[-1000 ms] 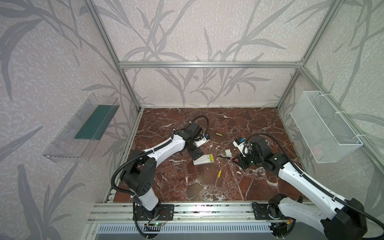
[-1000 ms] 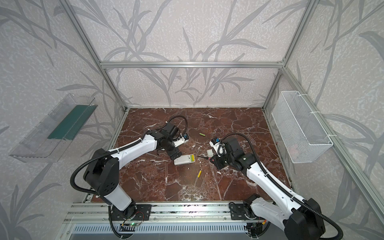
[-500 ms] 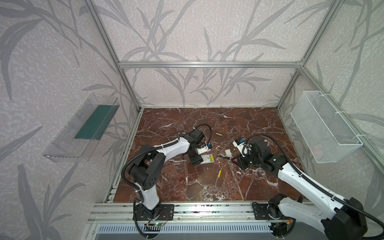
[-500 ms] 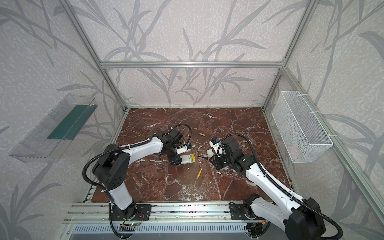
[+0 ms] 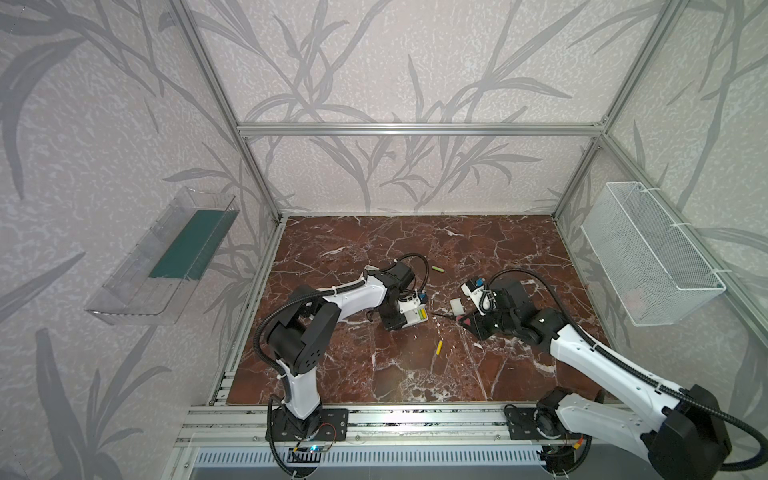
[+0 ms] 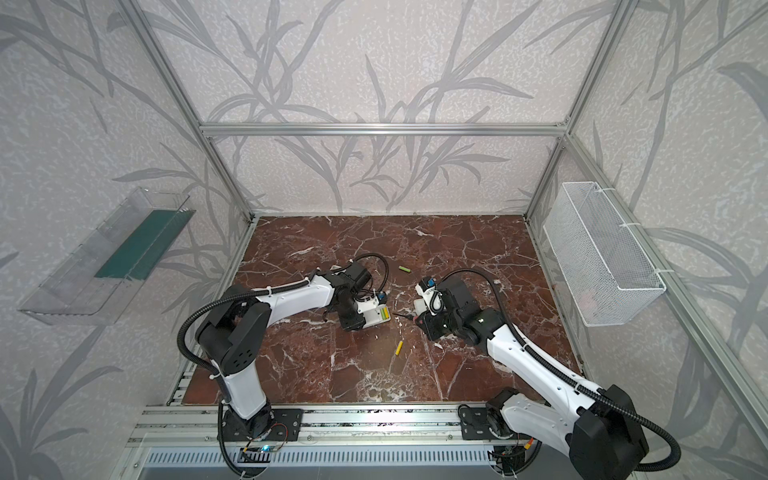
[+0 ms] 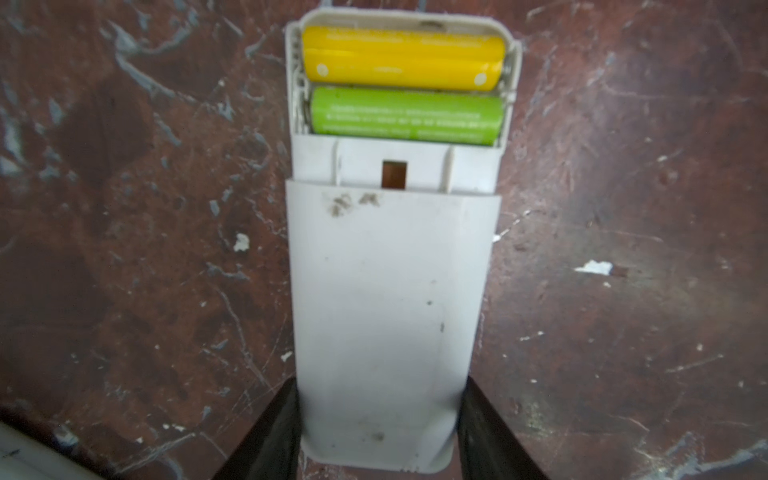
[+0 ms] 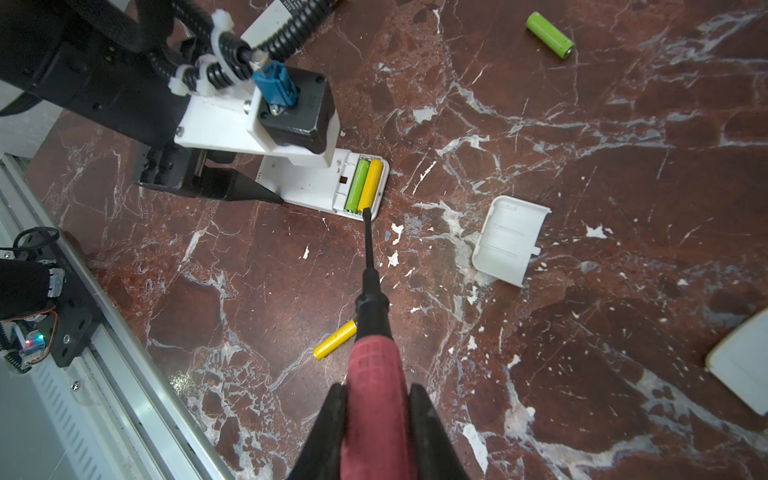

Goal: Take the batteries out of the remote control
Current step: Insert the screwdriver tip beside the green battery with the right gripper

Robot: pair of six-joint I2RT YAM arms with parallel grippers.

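The white remote control [image 7: 390, 291] lies back up on the marble, its battery bay uncovered. Two batteries sit in the bay side by side, one yellow [image 7: 403, 58] and one green [image 7: 405, 118]. My left gripper [image 7: 380, 384] is shut on the remote's end away from the bay, a finger against each side. My right gripper [image 8: 378, 386] is shut on a red-handled screwdriver [image 8: 374, 365]. Its black tip [image 8: 366, 212] hovers near the end of the yellow battery [image 8: 370, 185] in the bay. A loose yellow battery [image 5: 438, 348] and a loose green battery [image 5: 437, 269] lie on the floor.
The bay's white cover [image 8: 509, 239] lies loose on the marble between the remote and my right arm. A white wire basket [image 5: 648, 257] hangs on the right wall and a clear shelf [image 5: 166, 257] on the left wall. An aluminium rail [image 5: 395, 415] runs along the front edge.
My left gripper came down to the remote's end and closed from wide open onto its sides. The right arm and the screwdriver stayed put.
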